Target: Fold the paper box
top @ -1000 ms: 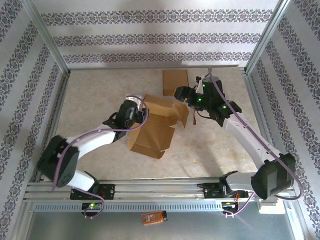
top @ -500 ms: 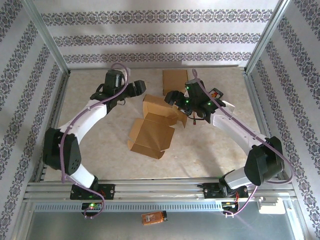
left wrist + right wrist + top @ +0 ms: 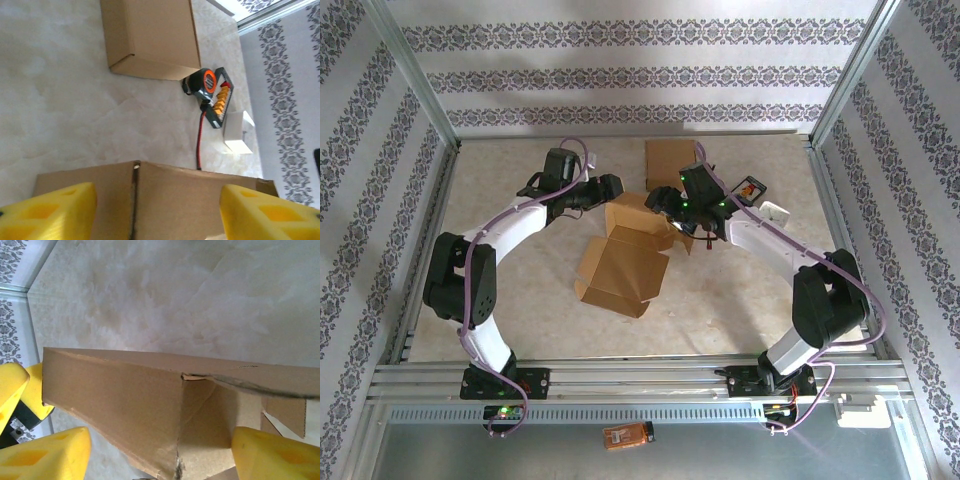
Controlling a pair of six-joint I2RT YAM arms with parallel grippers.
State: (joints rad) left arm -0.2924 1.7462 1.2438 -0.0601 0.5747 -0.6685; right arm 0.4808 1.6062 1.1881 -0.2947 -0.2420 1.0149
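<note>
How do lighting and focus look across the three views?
Top external: soft, even light, faint shadows on the table. Left wrist: left gripper blurred at the bottom edge, tape measure sharper. Right wrist: paper box close up, its inner corner shaded; table behind bright, no hard glare.

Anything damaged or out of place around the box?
The paper box is worn: in the right wrist view its corner edge is frayed at the bottom and the top seam gapes raggedly. A tape measure and red cable lie loose on the table beside the second box.
</note>
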